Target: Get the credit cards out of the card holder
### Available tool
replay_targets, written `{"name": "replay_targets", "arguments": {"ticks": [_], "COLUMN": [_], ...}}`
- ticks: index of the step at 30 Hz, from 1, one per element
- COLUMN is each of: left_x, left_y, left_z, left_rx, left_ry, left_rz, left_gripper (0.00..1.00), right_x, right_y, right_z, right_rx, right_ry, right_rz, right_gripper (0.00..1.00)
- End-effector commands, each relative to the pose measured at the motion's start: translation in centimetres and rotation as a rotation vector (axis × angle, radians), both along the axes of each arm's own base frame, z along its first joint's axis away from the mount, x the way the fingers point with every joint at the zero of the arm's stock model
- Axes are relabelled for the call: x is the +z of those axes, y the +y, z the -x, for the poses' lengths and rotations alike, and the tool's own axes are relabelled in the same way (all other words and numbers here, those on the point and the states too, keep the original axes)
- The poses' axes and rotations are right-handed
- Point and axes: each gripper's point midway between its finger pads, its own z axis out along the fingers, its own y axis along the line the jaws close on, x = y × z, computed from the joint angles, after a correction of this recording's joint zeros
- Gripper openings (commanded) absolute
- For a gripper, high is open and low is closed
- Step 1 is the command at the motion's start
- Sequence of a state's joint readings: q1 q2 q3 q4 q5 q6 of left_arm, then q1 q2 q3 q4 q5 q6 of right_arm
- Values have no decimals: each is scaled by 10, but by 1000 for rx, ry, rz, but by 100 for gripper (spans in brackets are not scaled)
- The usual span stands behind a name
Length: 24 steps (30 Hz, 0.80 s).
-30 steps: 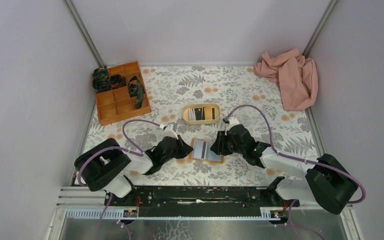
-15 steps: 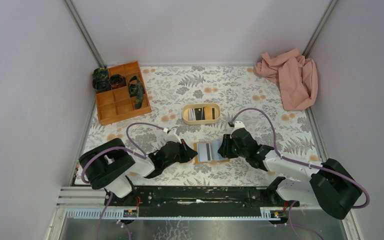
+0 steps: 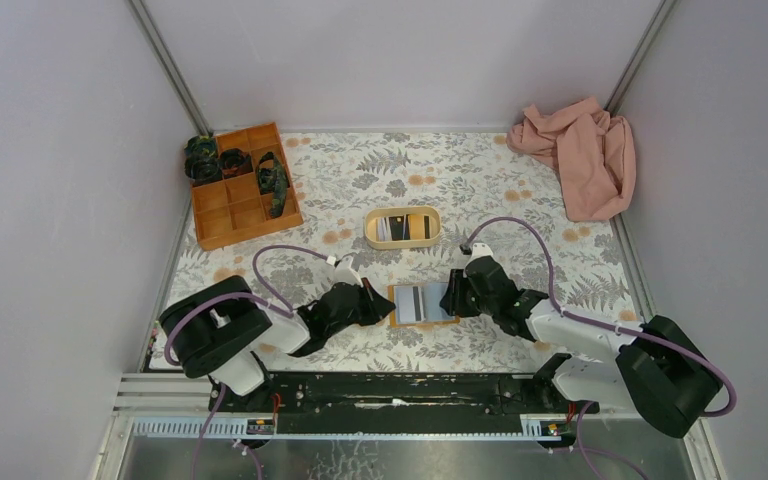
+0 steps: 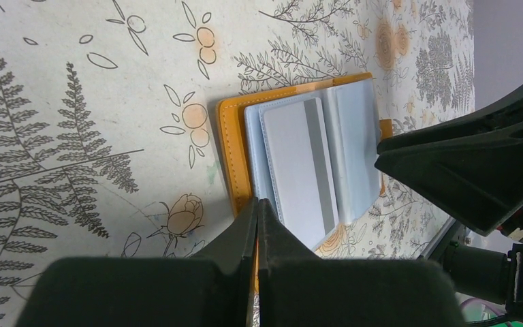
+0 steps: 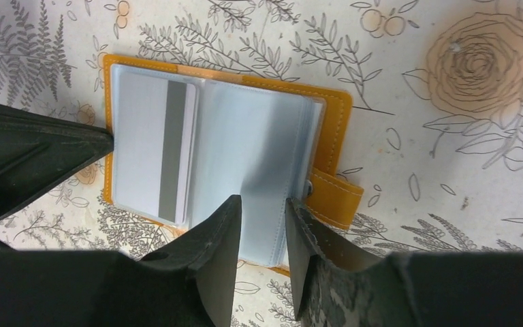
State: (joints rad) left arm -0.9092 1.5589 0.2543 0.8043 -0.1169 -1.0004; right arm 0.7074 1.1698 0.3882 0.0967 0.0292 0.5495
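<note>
As seen from above, find the card holder [image 3: 421,304] spread open and flat on the surface [image 3: 480,180], directly between the two tools. Note the left tool [image 4: 257,204] fully closed with nothing between its fingers, its tip at the holder's orange border. Note the right tool [image 5: 262,199] parted narrowly over the empty clear sleeve [image 5: 259,129], clamping nothing that can be made out. Look for the one visible card [image 5: 153,146] ahead and left of the right tool, on the page beside the left tool, with its long axis roughly along the right tool's reach. Judge the left nearer, yet better used as a hold-down; expect the right to reach across. Mind the pose of both arms: low and stretched inward.
</note>
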Motion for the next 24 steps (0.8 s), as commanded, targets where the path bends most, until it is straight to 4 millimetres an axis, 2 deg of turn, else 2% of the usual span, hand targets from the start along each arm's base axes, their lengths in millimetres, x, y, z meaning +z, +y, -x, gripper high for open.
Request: {"name": "replay_targets", "arguments": {"ticks": [1, 7, 15, 19, 24], "left_x": [-14, -18, -23, -24, -26], "left_y": [6, 2, -1, -1, -1], "left_z": [-1, -1, 0, 0, 0], "left_rx": [17, 6, -2, -3, -2], "left_ry": [7, 15, 24, 25, 28], "left_rz": [-51, -46, -47, -47, -54], "left_gripper": [0, 0, 0, 0, 0], "right_x": [8, 20, 38, 49, 53], "right_y": [15, 35, 50, 46, 46], "right_z": [-1, 2, -4, -14, -14], "right_rx": [54, 128, 178, 145, 157], "right_ry": [-9, -3, -29, -73, -78], "right_rz": [-64, -150, -193, -167, -164], "right_gripper": [37, 37, 37, 37, 37]}}
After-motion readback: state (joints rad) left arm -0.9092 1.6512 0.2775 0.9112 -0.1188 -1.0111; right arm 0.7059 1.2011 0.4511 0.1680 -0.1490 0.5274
